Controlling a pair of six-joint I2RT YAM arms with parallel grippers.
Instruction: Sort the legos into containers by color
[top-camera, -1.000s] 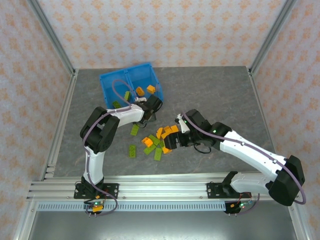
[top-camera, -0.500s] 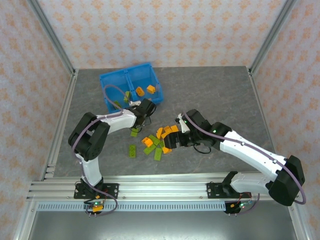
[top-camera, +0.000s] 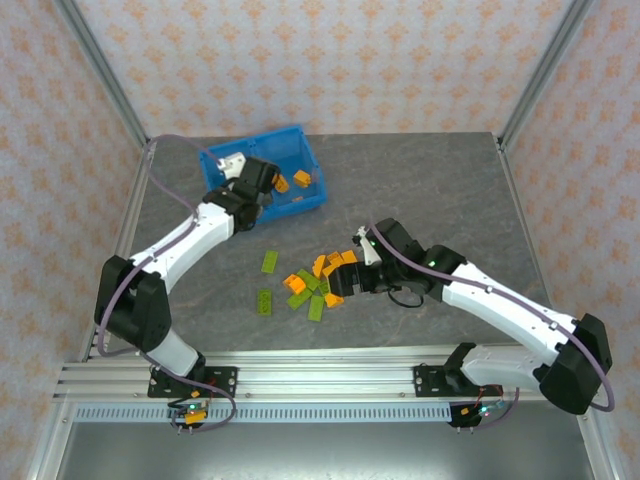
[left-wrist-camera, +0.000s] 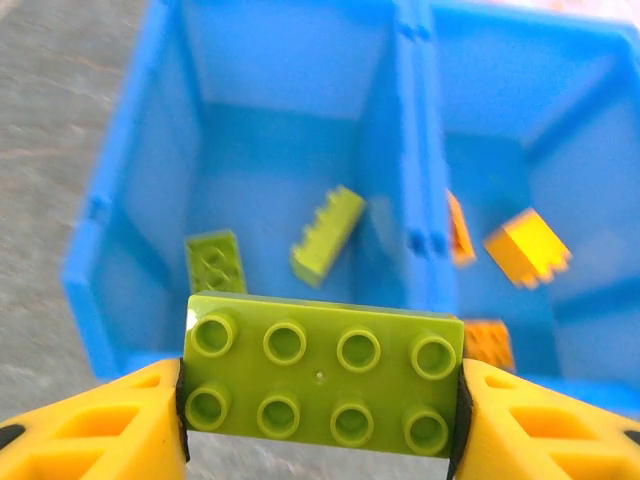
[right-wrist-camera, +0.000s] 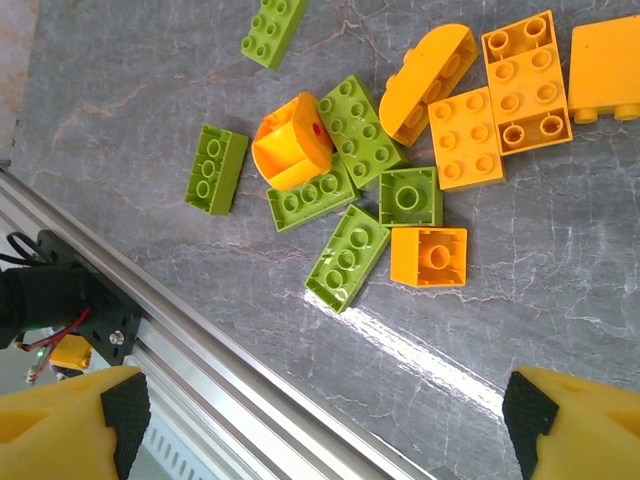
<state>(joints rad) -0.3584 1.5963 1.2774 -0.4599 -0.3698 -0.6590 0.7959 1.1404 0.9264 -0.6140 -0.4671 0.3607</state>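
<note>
Left gripper (left-wrist-camera: 320, 405): is pinching an eight-stud green brick (left-wrist-camera: 322, 350) by its short ends and hovering over the blue bin (left-wrist-camera: 118, 170), above the left compartment (left-wrist-camera: 270, 160), where green legos (left-wrist-camera: 325, 235) are lying, likely for a colour-matched drop. Right gripper (right-wrist-camera: 320, 420): is hanging spread wide above the loose legos (right-wrist-camera: 345, 200) on the table (right-wrist-camera: 150, 80), apparently choosing.

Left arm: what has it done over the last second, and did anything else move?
The left gripper swung away from the pile of green and orange plastic bricks, back over the bright blue plastic bin, shut on an olive-green eight-stud plastic brick. The right gripper, open over that pile, stayed put, as did the pile.
</note>
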